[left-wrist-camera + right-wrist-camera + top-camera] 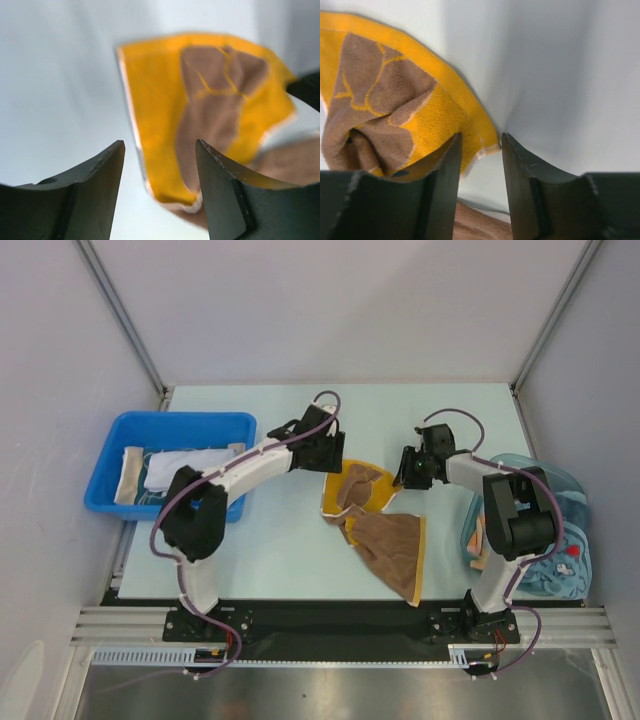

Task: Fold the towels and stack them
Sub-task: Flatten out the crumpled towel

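Mid-table, brown towel [385, 540], yellow border, far end crumpled

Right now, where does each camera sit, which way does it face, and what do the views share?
Top external: above and behind the bases, looking down on the table, blue bin and both whole arms.
Left wrist: on the left arm, looking between the open left fingers at the brown-and-yellow towel.
Right wrist: on the right arm, past the open right fingers at that towel's yellow corner.
Shared: all three see that towel.
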{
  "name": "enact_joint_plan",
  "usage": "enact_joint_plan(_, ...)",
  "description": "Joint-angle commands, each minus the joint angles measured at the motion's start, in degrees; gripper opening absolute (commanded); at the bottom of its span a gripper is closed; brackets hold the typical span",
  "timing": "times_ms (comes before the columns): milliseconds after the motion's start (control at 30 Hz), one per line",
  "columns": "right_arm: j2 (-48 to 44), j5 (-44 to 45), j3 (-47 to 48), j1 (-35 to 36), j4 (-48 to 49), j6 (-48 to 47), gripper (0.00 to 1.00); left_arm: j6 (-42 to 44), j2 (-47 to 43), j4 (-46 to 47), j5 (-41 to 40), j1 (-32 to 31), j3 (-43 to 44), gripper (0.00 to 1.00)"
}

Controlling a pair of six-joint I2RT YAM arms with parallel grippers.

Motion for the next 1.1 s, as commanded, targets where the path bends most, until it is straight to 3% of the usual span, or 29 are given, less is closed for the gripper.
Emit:
enact_joint_plan(0, -2.3, 2.2, 1.0, -0.1, -2.2, 3.1, 0.45, 6.3, 7.2, -1.2, -4.3, 1.0, 7.1, 0.64)
enact_joint_plan(167, -2.6, 6.3, -0.9, 0.8, -1.6, 10.0, 0.50, 8.7, 16.6, -4.0, -5.6, 2.0, 16.6, 0.64)
enact_joint_plan(333, -2.3, 10.5, -1.6, 2.3, -1.4, 13.8, 0.52, 8.8, 22.0, -3.2, -5.1, 2.4, 18.8, 0.65)
enact_joint_plan(667, -0.7, 13.8, -1.5, 2.3, 0.6, 10.3, 0.43, 7.1, 25.4, -3.1, -5.1, 2.8, 18.9, 0.60)
enact_joint_plan(800, -0.6, 15.8, -2.3, 2.4, 1.7, 9.2, 0.35, 6.5, 26.7, -2.5, -3.2, 2.8, 19.0, 0.47)
enact_joint_plan(900, 0.3, 15.2, -2.6, 2.4, 4.1, 7.4, 0.24, 6.2, 26.9, -2.8, -2.2, 2.8, 19.4, 0.28)
enact_joint_plan(933, 0.6, 14.4, -2.7, 2.4, 4.9, 6.9, 0.15, 6.2, 26.9, -2.8, -1.9, 2.8, 19.7, 0.16)
enact_joint_plan(1000, 0.8, 12.9, -2.7, 2.4, 7.8, 5.3, 0.04, 6.5, 26.2, -3.4, -1.6, 2.8, 20.1, 0.03)
enact_joint_plan(1067, 0.6, 11.5, -2.6, 2.4, 10.3, 4.4, 0.00, 6.9, 25.4, -4.5, -1.5, 2.8, 21.0, 0.00)
